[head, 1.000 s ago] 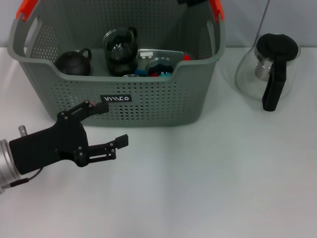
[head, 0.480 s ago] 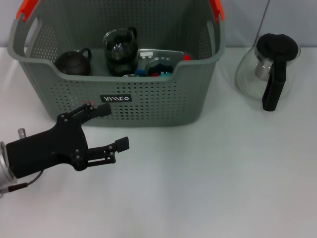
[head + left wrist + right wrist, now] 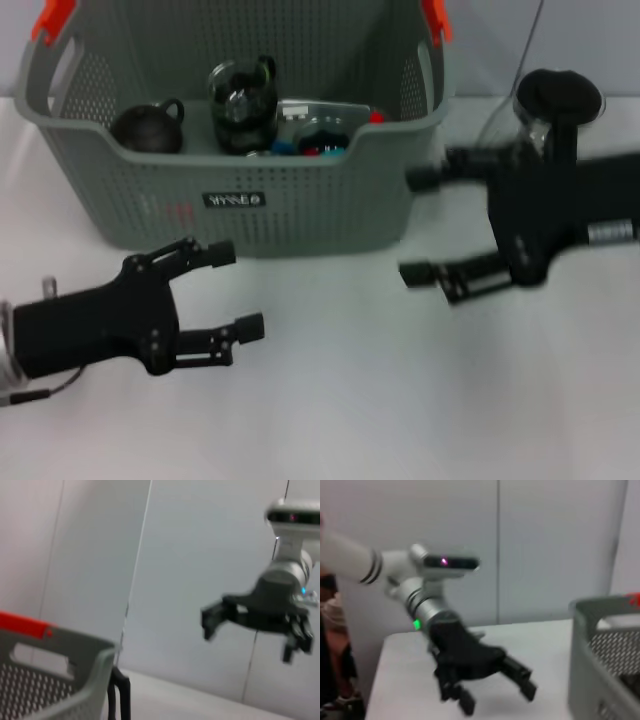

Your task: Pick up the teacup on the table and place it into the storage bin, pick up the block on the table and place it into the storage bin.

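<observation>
The storage bin point(image 3: 300, 215), grey-green and perforated with orange-red handle pieces, stands at the back left of the table. Inside it I see a dark round pot point(image 3: 146, 128), a dark glass cup with a handle point(image 3: 243, 98) and small red and blue pieces point(image 3: 322, 143). No teacup or block shows on the bare table. My left gripper point(image 3: 237, 288) hovers open and empty in front of the bin's left half. My right gripper point(image 3: 415, 226) hangs open and empty just right of the bin's front corner. The right wrist view shows the left gripper point(image 3: 497, 699) beside the bin point(image 3: 605, 645).
A glass jug with a black lid and handle point(image 3: 555, 100) stands at the back right, partly hidden behind my right arm. White table top spreads in front of both grippers. In the left wrist view the right gripper point(image 3: 247, 640) hangs beyond the bin's corner point(image 3: 95, 665).
My right arm has come into view from the right and now covers part of the jug. My left gripper has drifted slightly away from the bin, still open.
</observation>
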